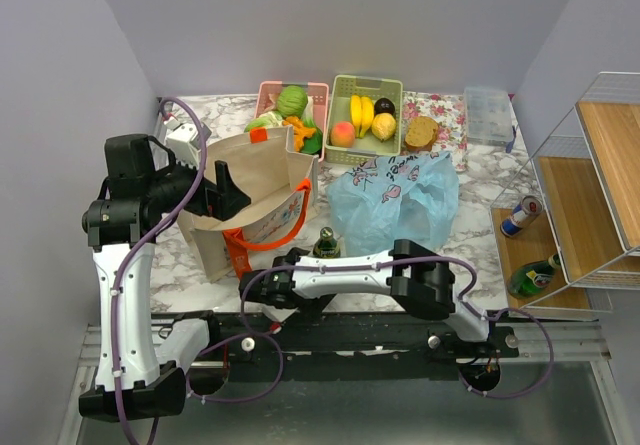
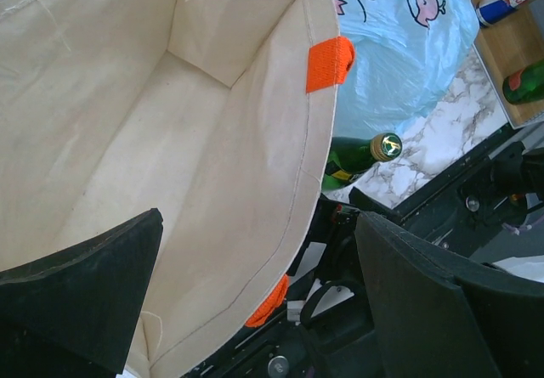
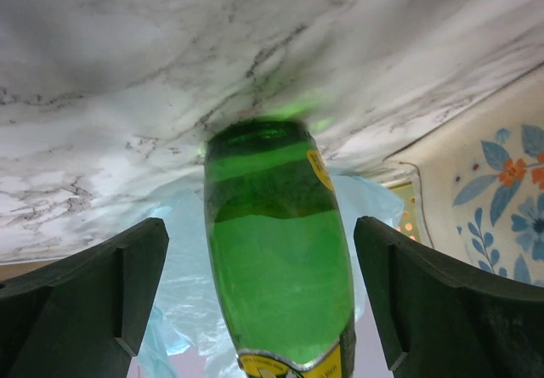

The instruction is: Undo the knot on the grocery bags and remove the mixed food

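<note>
The light blue plastic grocery bag point(image 1: 395, 200) lies slumped on the marble table, also in the left wrist view point(image 2: 408, 47); I cannot make out its knot. Toy food sits at the back: a green cabbage point(image 1: 292, 98) and orange pieces point(image 1: 298, 125) in a pink basket point(image 1: 268, 89), and a peach point(image 1: 343, 133) in a green basket point(image 1: 392, 85). My left gripper point(image 1: 235, 197) point(image 2: 259, 225) is open, over the open mouth of a beige tote point(image 1: 262, 180). My right gripper point(image 1: 305, 257) point(image 3: 261, 229) is open on either side of a green bottle point(image 3: 276, 267), not touching it.
The green bottle point(image 1: 326, 243) stands upright between the tote and the blue bag. Bananas point(image 1: 361, 113) and a bread slice point(image 1: 421, 132) lie at the back, beside a clear box point(image 1: 487, 115). A wire shelf point(image 1: 590, 195) with a can and a bottle is at the right.
</note>
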You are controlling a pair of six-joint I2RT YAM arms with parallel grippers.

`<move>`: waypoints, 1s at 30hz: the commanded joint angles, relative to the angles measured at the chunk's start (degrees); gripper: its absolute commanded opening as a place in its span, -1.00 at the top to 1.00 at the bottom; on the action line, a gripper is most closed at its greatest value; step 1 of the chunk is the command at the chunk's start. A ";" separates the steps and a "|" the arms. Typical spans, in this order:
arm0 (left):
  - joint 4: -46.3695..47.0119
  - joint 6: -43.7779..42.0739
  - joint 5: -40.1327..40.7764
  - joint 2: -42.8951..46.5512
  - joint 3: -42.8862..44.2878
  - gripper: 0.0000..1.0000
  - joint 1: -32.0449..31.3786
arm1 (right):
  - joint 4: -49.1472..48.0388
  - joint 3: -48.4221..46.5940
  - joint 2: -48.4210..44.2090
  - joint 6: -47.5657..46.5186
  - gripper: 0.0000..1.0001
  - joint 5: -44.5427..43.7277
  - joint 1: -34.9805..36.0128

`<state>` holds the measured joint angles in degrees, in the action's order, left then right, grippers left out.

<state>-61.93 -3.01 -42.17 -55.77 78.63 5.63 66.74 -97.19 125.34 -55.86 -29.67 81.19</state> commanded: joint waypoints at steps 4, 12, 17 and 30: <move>0.65 -1.04 -2.45 0.84 -1.15 -0.96 0.44 | 4.84 -3.22 0.42 -3.34 -1.00 -2.77 -2.18; 0.71 -1.38 -2.47 0.72 -0.76 -0.96 0.44 | 9.37 -3.63 1.13 -3.92 -1.00 -1.85 -4.79; 1.33 -1.43 -2.39 0.79 -1.17 -0.94 0.49 | 9.36 -1.72 0.30 -4.84 -0.97 -1.95 -5.45; 1.85 -1.13 -2.77 -0.41 -0.01 -0.90 0.50 | 6.00 3.34 -0.78 -6.88 -0.43 -4.90 -6.89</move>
<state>-61.71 -3.68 -42.96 -56.07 77.76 5.63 72.51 -96.20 125.45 -60.27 -33.43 75.13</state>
